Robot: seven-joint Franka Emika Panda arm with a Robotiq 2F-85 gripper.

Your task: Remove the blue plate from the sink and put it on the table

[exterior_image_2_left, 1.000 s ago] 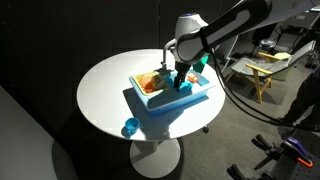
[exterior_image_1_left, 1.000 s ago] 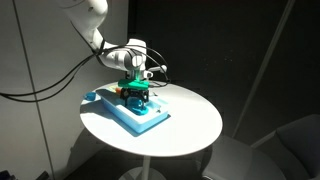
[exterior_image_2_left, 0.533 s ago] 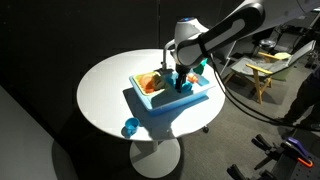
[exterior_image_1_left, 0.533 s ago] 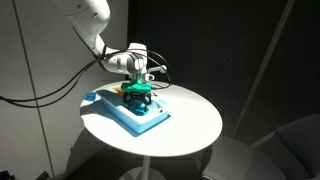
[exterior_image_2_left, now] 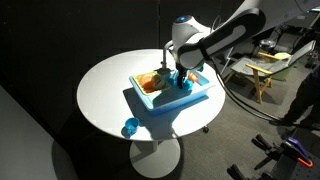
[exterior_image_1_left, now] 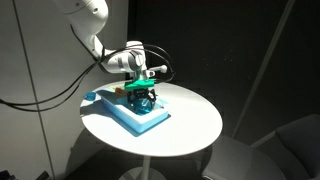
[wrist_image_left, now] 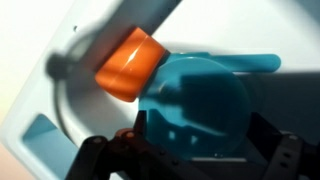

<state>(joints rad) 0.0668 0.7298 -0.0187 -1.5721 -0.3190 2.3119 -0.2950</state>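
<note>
In the wrist view the blue plate (wrist_image_left: 195, 100) lies round and flat in the basin of the light-blue sink (wrist_image_left: 30, 135). An orange cup (wrist_image_left: 130, 62) lies on its side and touches the plate's upper left edge. My gripper (wrist_image_left: 197, 126) is open just above the plate, with one dark finger (wrist_image_left: 138, 128) at its left rim and the other at its right rim. In both exterior views the gripper (exterior_image_1_left: 141, 95) (exterior_image_2_left: 182, 80) hangs low over the sink (exterior_image_1_left: 140, 118) (exterior_image_2_left: 165, 108), which stands on the round white table (exterior_image_1_left: 190, 125) (exterior_image_2_left: 100, 90).
The basin's rim curves along its left side. A narrow blue piece (wrist_image_left: 250, 62) sticks out past the plate's upper right. A small blue object (exterior_image_2_left: 129, 127) lies on the table near its edge, beside the sink. Dark curtains hang behind the table.
The gripper has moved a little sideways over the sink basin and stays open. The plate and cup have not moved.
</note>
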